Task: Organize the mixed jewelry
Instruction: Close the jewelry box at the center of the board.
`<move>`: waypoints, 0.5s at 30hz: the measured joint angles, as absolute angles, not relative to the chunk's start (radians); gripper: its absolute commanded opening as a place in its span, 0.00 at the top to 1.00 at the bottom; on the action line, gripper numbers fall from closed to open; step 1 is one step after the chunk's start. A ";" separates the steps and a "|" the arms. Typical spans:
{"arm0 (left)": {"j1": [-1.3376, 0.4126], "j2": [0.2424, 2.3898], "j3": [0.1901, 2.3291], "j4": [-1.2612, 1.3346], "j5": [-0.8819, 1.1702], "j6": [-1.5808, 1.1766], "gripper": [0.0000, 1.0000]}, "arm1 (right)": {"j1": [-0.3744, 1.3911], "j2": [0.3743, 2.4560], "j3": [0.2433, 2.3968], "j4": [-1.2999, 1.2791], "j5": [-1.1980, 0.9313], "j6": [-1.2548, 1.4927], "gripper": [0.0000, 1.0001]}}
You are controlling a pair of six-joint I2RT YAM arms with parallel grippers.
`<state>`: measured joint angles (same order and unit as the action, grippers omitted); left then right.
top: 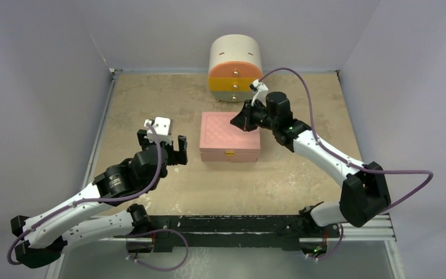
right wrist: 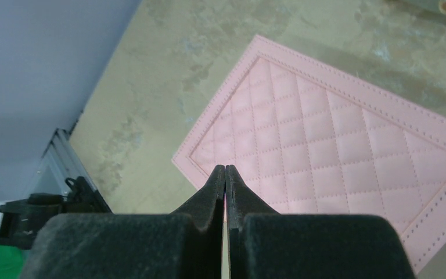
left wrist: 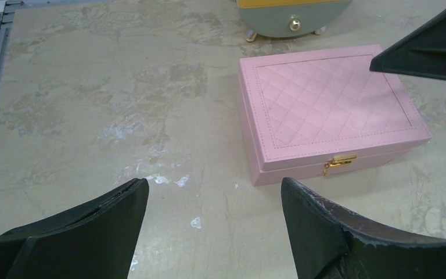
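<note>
- Over the back right corner of the pink box, right gripper has its fingers pressed together, with nothing visible between them.
- Tips point down at the quilted lid; they are above it, not touching it.
- Right arm reaches in from the right side, and its purple cable loops up past the cabinet.
- Left gripper has its fingers spread wide with nothing between them, only bare table in the gap.
- It sits just left of the box, apart from it, and faces toward the box and the cabinet.
- Left arm comes in low from the near left corner.
- Box lid is shut, with the gold clasp on the front wall toward the arm bases.
- Box sits about mid-table.
- Round cream, orange and yellow drawer cabinet stands behind the box at the back edge, apart from it, with its drawers shut.
- One gold drawer knob shows in the left wrist view.
- Jewelry: no loose pieces show in any view, so cannot tell where it is.
- Tabletop is beige and mottled, with white scuffs left of the box.
</note>
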<state>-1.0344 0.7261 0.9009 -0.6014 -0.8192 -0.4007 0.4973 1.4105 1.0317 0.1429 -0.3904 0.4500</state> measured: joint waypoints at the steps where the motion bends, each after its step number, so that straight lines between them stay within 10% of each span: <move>1: -1.034 0.728 0.901 -0.601 -0.819 -0.401 0.14 | 0.513 1.411 1.032 0.119 -0.366 0.442 1.00; 15: -1.015 0.763 0.901 -0.590 -0.803 -0.413 0.09 | 0.631 1.417 0.918 -0.020 -0.160 0.401 1.00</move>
